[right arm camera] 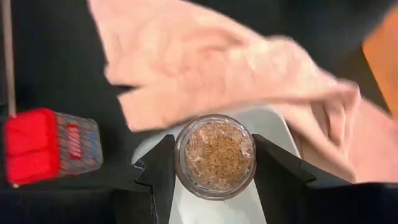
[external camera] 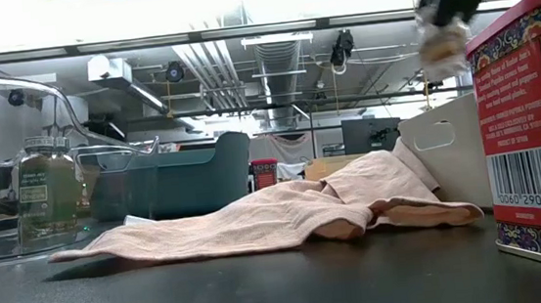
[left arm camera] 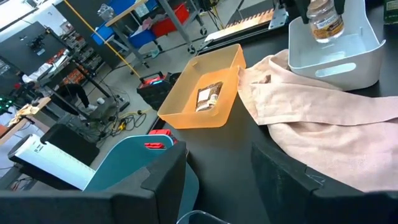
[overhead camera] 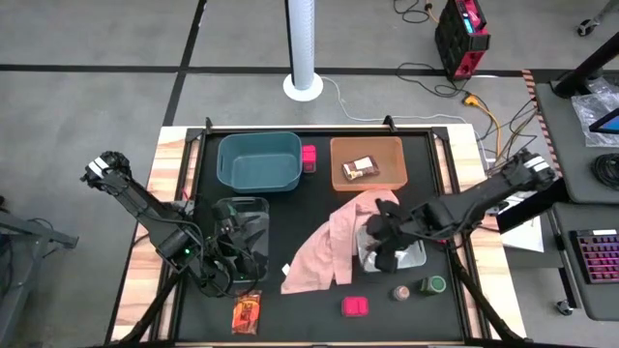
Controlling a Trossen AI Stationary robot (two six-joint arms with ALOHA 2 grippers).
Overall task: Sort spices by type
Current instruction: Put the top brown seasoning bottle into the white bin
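My right gripper (overhead camera: 383, 238) hangs over the grey bin (overhead camera: 411, 257), shut on a brownish spice jar (right arm camera: 214, 155). That jar also shows in the left wrist view (left arm camera: 324, 21) and blurred in the low view (external camera: 443, 43). My left gripper (left arm camera: 224, 186) is open by the clear bin (overhead camera: 242, 215), where one jar (external camera: 46, 191) stands. A brown packet (overhead camera: 361, 167) lies in the orange bin (overhead camera: 368, 145). One pink box (overhead camera: 309, 157) stands beside the teal bin (overhead camera: 259, 159) and another (overhead camera: 354, 306) near the front edge. An orange-red packet (overhead camera: 248, 311), a pink-topped jar (overhead camera: 400, 292) and a green-lidded jar (overhead camera: 432, 285) rest on the table. My right gripper pinches the brownish jar by its round side wall (right arm camera: 180, 158), one finger (right arm camera: 155, 174) on each side. The fingers come from above, pointing down. The jar is lifted clear over the grey bin's floor (right arm camera: 205, 208) and hangs about upright below the gripper.
A large pink cloth (overhead camera: 329, 246) lies crumpled mid-table, and its edge touches the grey bin's left side. The teal and orange bins sit along the far edge. In the low view the near pink box (external camera: 533, 119) looms close at the right.
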